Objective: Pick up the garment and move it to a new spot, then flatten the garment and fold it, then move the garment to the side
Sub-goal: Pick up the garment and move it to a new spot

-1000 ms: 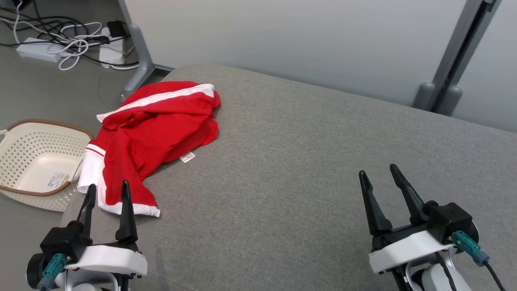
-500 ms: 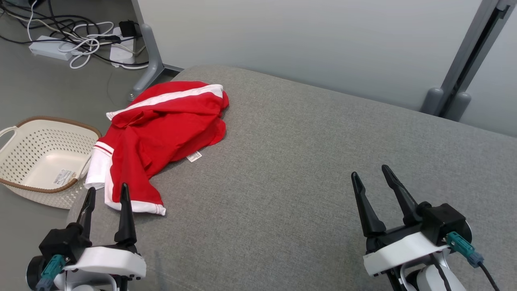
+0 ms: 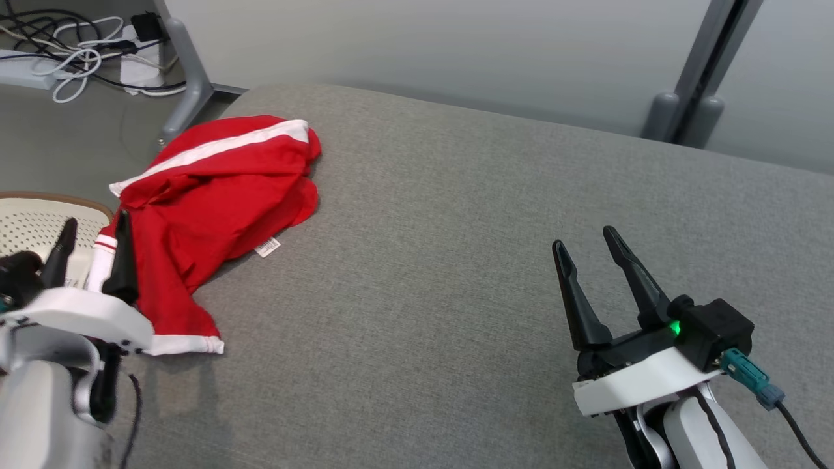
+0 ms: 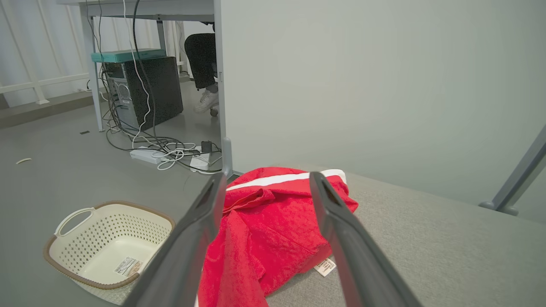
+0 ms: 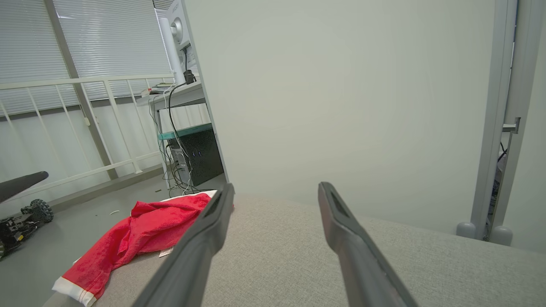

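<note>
Two grippers stand fully spread, grasping nothing. Left gripper (image 3: 96, 220) sits at the left edge of the garment (image 3: 208, 195); contact cannot be confirmed. Right gripper (image 3: 583, 237) hovers over the bare grey fabric surface (image 3: 456, 228), well apart from the garment. The red-and-white garment lies crumpled at the surface's far left corner, near the basket (image 3: 29, 225) on the floor. Left wrist view adds a computer tower (image 4: 145, 94), cables (image 4: 170, 151) and a person's shoe (image 4: 207, 101). Right wrist view adds a railing (image 5: 85, 81).
</note>
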{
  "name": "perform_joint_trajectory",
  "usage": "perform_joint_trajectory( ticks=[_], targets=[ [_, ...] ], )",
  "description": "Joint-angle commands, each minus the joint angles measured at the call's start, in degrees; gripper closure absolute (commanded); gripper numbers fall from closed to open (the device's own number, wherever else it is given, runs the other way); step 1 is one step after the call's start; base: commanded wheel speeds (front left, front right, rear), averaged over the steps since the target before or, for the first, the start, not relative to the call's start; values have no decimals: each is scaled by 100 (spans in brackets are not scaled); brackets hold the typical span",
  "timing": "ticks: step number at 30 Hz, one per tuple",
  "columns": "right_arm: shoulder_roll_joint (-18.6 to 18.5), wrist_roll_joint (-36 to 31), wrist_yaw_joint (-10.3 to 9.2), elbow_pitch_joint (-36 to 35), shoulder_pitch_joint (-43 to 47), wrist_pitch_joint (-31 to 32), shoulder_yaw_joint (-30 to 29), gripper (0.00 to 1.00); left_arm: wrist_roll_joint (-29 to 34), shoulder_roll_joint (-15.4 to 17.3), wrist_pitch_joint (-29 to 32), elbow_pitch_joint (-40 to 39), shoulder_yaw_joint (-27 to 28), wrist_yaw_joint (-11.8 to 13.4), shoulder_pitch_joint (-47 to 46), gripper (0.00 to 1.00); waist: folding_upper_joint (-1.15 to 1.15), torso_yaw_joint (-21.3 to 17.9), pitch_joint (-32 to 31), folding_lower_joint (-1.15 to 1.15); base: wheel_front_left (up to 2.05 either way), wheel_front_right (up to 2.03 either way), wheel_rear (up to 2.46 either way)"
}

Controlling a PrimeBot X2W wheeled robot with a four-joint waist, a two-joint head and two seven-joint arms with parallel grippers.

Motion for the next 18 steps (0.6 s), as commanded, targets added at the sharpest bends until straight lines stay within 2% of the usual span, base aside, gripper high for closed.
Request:
perform_joint_trajectory(
  ticks=[1, 10, 18],
  targets=[
    [-52, -14, 11, -44, -104, -30, 43, 0, -61, 194, 100, 137, 79, -40, -286, 0, 0, -209, 192, 0, 0, 0, 0],
    [-131, -29, 11, -352, -568, -29, 332, 0, -669, 999, 956, 966, 328, -174, -1460, 0, 0, -939, 830, 0, 0, 0, 0],
    [-139, -80, 11, -513, -905, -29, 418, 0, -1087, 1661, 1546, 1939, 270, -230, -2237, 0, 0, -1508, 1453, 0, 0, 0, 0]
  ],
)
